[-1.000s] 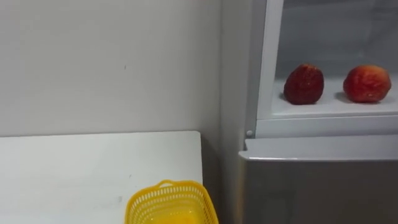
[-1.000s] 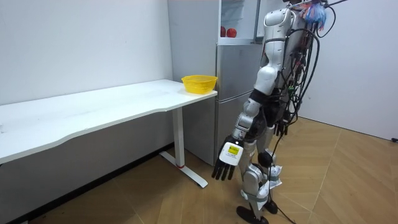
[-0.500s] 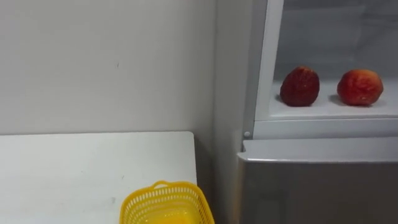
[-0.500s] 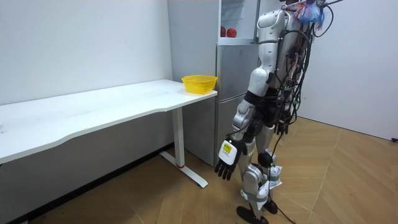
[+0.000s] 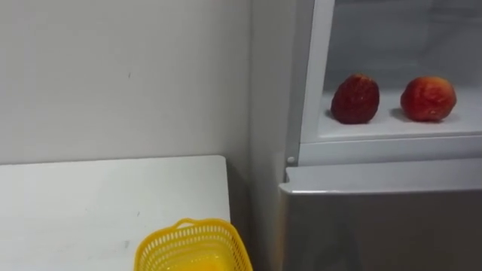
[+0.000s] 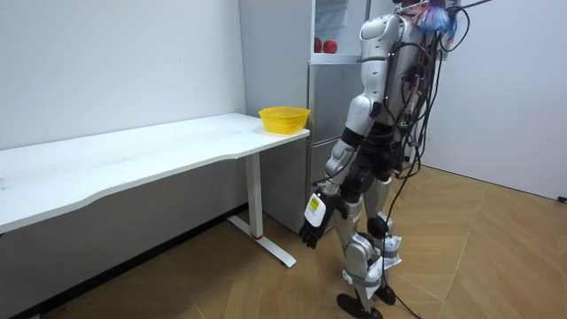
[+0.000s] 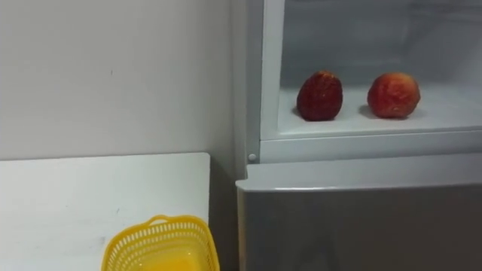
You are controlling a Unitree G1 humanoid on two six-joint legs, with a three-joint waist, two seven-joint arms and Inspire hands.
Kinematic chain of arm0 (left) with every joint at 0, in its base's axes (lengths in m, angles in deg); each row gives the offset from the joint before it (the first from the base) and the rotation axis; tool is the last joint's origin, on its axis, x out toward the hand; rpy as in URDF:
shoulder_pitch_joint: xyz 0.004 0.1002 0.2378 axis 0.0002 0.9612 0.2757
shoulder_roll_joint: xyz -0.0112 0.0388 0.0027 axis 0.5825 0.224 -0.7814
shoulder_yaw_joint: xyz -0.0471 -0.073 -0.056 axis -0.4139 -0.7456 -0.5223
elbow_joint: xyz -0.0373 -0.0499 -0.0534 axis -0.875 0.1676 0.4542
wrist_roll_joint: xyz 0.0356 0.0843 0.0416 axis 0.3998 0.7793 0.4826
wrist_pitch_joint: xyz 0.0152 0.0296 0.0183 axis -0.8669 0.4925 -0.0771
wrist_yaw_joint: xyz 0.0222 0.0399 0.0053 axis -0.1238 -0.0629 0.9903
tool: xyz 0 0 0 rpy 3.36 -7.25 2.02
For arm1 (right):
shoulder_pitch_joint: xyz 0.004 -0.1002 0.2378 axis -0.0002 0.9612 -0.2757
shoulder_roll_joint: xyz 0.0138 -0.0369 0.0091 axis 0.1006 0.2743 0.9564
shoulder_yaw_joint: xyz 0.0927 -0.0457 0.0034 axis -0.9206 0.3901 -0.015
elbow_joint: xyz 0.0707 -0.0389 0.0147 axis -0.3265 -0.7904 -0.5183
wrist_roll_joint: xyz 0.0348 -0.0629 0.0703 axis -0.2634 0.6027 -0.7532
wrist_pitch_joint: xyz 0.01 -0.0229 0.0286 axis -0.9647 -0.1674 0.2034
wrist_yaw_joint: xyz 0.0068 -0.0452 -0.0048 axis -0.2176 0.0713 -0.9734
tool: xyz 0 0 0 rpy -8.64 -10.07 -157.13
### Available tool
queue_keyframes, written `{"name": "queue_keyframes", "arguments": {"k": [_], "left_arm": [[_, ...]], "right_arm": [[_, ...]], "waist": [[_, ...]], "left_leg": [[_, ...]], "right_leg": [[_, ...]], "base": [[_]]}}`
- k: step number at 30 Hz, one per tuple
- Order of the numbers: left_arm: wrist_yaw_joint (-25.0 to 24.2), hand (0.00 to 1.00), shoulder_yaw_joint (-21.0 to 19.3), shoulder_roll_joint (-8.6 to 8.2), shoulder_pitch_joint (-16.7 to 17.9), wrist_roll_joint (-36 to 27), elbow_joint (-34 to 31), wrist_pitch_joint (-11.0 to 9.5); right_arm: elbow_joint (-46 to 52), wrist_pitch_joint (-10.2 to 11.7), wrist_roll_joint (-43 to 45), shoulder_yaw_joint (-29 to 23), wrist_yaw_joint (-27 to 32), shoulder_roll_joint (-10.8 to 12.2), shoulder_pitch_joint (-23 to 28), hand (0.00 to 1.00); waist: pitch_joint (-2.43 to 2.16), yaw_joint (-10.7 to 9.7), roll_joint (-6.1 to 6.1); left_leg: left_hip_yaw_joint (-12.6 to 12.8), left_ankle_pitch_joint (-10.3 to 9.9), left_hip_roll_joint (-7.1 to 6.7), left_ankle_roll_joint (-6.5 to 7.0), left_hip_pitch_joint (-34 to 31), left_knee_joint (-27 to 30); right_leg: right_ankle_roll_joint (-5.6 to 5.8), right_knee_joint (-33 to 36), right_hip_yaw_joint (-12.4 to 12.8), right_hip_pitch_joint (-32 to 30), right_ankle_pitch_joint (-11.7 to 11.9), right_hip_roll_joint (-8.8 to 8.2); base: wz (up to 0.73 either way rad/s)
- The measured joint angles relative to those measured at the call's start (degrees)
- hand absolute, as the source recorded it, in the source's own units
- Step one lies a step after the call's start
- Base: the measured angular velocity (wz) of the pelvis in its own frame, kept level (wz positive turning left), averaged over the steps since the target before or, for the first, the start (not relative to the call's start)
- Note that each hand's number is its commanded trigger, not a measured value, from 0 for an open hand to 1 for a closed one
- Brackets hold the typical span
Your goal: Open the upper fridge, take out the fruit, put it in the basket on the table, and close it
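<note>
Fruit for retrieval is sitting in the open upper compartment of the fridge. A dark red fruit is resting toward the left end of the white shelf, close to its front edge. A lighter red fruit is sitting just beside it on the right, and the two are not touching. Below the shelf's front edge, the grey lower door is standing closed. To the left of the fridge, a yellow basket is sitting on the white table, near the table's right edge and the corner closest to the fridge. In the room view the robot is standing upright directly before the fridge. Its left hand is hanging low beside its leg with the fingers loose and apart, holding nothing and well away from both fruits.
</note>
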Motion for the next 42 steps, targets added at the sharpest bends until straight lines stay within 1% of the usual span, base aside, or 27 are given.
{"name": "queue_keyframes", "arguments": {"k": [1,3,4,5,6,7,8,9,10,12,13,14,16,17,18,19,21,22,23,25,27,29,30,31,34,38,42], "left_arm": [[0.0,0.0,0.0,0.05,0.0,0.0,0.0,-0.3],[-0.1,0.0,0.0,0.06,0.4,0.2,-0.8,-0.6],[-0.2,0.0,-0.1,0.01,1.0,0.6,-1.9,-0.9],[-0.3,0.0,-0.1,0.02,1.2,0.9,-2.2,-1.0],[-0.4,0.0,-0.1,0.27,1.2,1.2,-2.2,-1.4],[-0.3,0.0,0.0,0.59,1.2,1.2,-2.2,-2.0],[-0.2,0.0,0.0,0.66,1.2,1.2,-2.3,-2.1],[0.1,0.0,0.0,0.64,1.2,1.2,-2.4,-2.2],[0.1,0.0,0.0,0.65,1.2,1.2,-2.6,-2.3],[0.1,0.0,-0.1,0.65,1.2,1.7,-2.9,-3.0],[0.1,0.0,0.0,0.56,1.6,1.7,-3.4,-3.8],[0.1,0.0,0.0,0.54,1.8,1.7,-3.4,-4.2],[0.2,0.0,-0.1,0.52,1.9,1.2,-3.1,-5.1],[0.2,0.0,0.0,0.53,1.9,1.0,-2.7,-5.5],[0.9,0.0,0.8,0.64,1.1,-0.1,-1.0,-5.9],[1.4,0.0,1.7,0.72,0.6,-1.2,0.4,-6.3],[1.5,0.0,2.2,0.72,0.8,-2.3,1.1,-7.1],[1.5,0.0,2.2,0.77,0.9,-2.3,1.7,-7.4],[1.4,0.0,2.2,0.81,0.9,-2.3,1.9,-7.5],[1.2,0.0,2.4,1.14,1.2,-2.9,2.3,-7.6],[1.1,0.0,3.1,1.33,1.2,-3.4,2.5,-7.7],[1.1,0.0,4.1,1.36,1.3,-3.4,3.0,-7.7],[1.1,0.0,4.5,1.35,1.3,-3.4,3.1,-7.7],[1.1,0.0,4.7,1.36,1.4,-3.3,3.5,-7.8],[1.0,0.0,5.0,1.52,1.3,-3.4,3.4,-7.8],[0.6,0.0,5.1,1.54,1.6,-3.4,3.4,-7.7],[-0.8,0.0,5.1,1.69,1.4,-3.2,3.3,-7.7]], "right_arm": [[1.1,0.9,0.0,0.0,0.7,0.0,-0.2,0.0],[4.3,1.1,0.4,-0.5,1.6,0.0,0.0,0.0],[8.4,1.0,0.5,-1.2,2.1,0.0,0.5,0.0],[10.4,1.1,0.4,-1.4,2.6,0.1,0.6,0.0],[15.3,1.2,0.4,-1.6,3.6,0.1,1.3,0.0],[22.0,1.6,0.5,-1.5,4.4,0.1,2.8,0.0],[25.6,1.7,0.5,-1.4,5.0,0.2,3.9,0.0],[32.9,1.8,0.5,-1.0,6.0,0.2,5.5,0.0],[38.7,3.0,0.7,-0.8,6.6,0.3,6.9,0.0],[43.1,2.8,1.0,-1.3,7.2,0.6,8.7,0.0],[47.2,2.8,2.3,-1.4,7.3,0.9,10.8,0.0],[49.6,2.8,3.1,-1.3,7.2,0.9,11.6,0.0],[60.5,2.8,4.8,-1.0,7.2,0.9,13.6,0.0],[63.3,3.0,4.8,-1.0,7.3,0.9,13.7,0.0],[67.8,4.0,4.8,-0.9,8.1,0.7,13.7,0.0],[71.2,5.5,4.9,-0.9,8.9,0.8,13.6,0.0],[76.2,6.9,5.4,-0.9,10.2,0.8,13.5,0.0],[79.5,7.3,6.4,-1.0,11.2,0.8,13.6,0.0],[80.9,7.3,7.0,-1.0,11.7,0.8,13.6,0.0],[84.5,8.8,7.5,-1.0,13.3,0.7,13.6,0.0],[86.1,9.1,8.0,-0.4,14.6,0.7,13.2,0.0],[87.2,9.2,11.3,0.6,15.3,0.7,12.4,0.0],[87.3,9.9,12.3,1.2,15.6,0.6,11.7,0.0],[87.3,10.1,12.8,1.6,16.1,0.6,10.9,0.0],[87.3,10.5,13.6,1.9,17.6,0.1,8.5,0.0],[87.4,10.6,13.6,2.2,18.4,0.0,6.5,0.0],[87.4,10.6,11.8,3.8,19.0,0.0,5.2,0.0]], "waist": [[-0.02,-0.1,-0.02],[-0.09,-0.2,-0.06],[-0.22,-0.3,-0.15],[-0.21,-0.5,-0.13],[-0.22,-1.1,-0.08],[-0.23,-1.2,-0.13],[-0.24,-1.3,-0.11],[-0.25,-1.1,-0.01],[-0.25,-1.3,-0.02],[-0.3,-1.6,-0.08],[-0.28,-1.8,0.13],[-0.19,-1.9,0.07],[-0.34,-2.0,0.67],[-0.43,-2.1,0.88],[-0.43,-2.6,1.04],[-0.6,-3.3,1.0],[-0.74,-3.3,0.87],[-0.7,-3.4,0.78],[-0.69,-3.4,0.73],[-0.65,-3.4,0.22],[-0.55,-3.1,-0.12],[-0.45,-3.1,-0.2],[-0.42,-2.9,-0.41],[-0.52,-2.7,-0.53],[-0.67,-1.7,-0.52],[-0.75,-1.5,-0.41],[-0.74,0.1,-0.19]], "left_leg": [[0.1,0.0,0.0,0.0,0.0,0.0],[0.1,0.0,-0.03,0.0,0.0,0.0],[0.1,0.0,-0.03,0.0,0.0,0.0],[0.1,0.0,-0.03,0.0,0.1,0.0],[0.5,0.0,-0.04,0.0,0.2,0.2],[0.6,0.0,-0.03,0.0,0.1,0.5],[0.7,0.0,-0.02,0.0,0.1,0.6],[1.1,0.0,0.03,0.0,0.2,0.6],[1.7,0.0,0.15,0.0,0.2,0.6],[2.0,0.0,0.27,-0.01,0.2,0.6],[2.3,0.0,0.34,-0.01,0.3,0.4],[2.4,0.0,0.4,-0.02,0.2,0.4],[3.7,0.0,0.7,-0.02,-0.6,0.4],[3.8,0.0,0.76,-0.03,-0.8,0.4],[4.0,0.0,0.82,-0.04,-0.8,0.4],[4.3,0.0,0.84,-0.04,-0.7,0.4],[5.0,0.0,0.91,-0.04,-0.6,0.4],[5.0,0.0,0.92,-0.04,-0.6,0.4],[5.0,0.0,0.92,-0.04,-0.6,0.4],[5.1,0.0,0.93,-0.04,-0.6,0.3],[5.1,0.0,1.0,-0.04,-0.8,0.1],[5.2,0.0,1.08,-0.04,-0.8,-0.2],[5.0,0.0,1.09,-0.03,-1.0,-0.3],[4.8,-0.1,1.09,-0.02,-1.0,-0.3],[4.9,-0.1,1.13,0.0,-1.1,-0.3],[4.5,-0.1,1.09,0.01,-1.3,-0.2],[4.0,-0.1,1.16,-0.03,-1.8,-0.1]], "right_leg": [[0.0,0.0,0.2,0.0,0.0,0.02],[0.04,0.0,0.5,0.0,0.0,0.02],[0.1,0.0,0.7,-0.1,0.1,0.03],[0.12,0.0,0.8,-0.1,0.1,0.02],[0.13,0.1,0.7,-0.1,0.1,-0.01],[0.13,0.1,0.8,-0.1,0.1,-0.03],[0.13,0.2,0.9,-0.2,0.1,-0.03],[0.12,0.2,1.5,-0.3,0.1,0.08],[0.04,0.2,1.9,-0.5,0.1,0.21],[0.01,0.1,2.4,-0.5,0.2,0.4],[-0.06,0.1,2.5,-0.6,0.3,0.42],[-0.1,0.2,2.7,-0.8,0.4,0.46],[-0.28,1.2,4.2,-2.7,0.5,0.75],[-0.36,1.3,4.3,-3.0,0.6,0.82],[-0.36,1.2,4.4,-3.0,0.8,0.93],[-0.36,1.2,4.5,-2.9,0.8,0.98],[-0.35,1.2,5.0,-2.9,0.8,1.06],[-0.34,1.3,5.0,-3.0,0.8,1.08],[-0.34,1.4,5.0,-3.1,0.8,1.08],[-0.32,1.9,5.1,-3.4,0.8,1.08],[-0.29,2.0,5.2,-3.7,0.9,1.18],[-0.24,2.0,5.6,-3.9,1.2,1.45],[-0.23,2.0,5.5,-3.9,1.2,1.46],[-0.22,2.1,5.5,-3.9,1.3,1.5],[-0.24,1.9,5.4,-3.9,1.6,1.5],[-0.23,1.9,4.5,-3.8,1.6,1.39],[-0.41,1.9,3.9,-3.8,1.7,1.47]], "base": [[-0.09],[-0.06],[-0.08],[-0.05],[0.0],[0.0],[-0.12],[-0.19],[-0.17],[-0.1],[-0.15],[-0.28],[-0.39],[-0.24],[-0.04],[0.0],[-0.07],[-0.07],[0.0],[0.0],[0.0],[0.0],[0.0],[0.0],[0.0],[0.05],[0.05]]}}
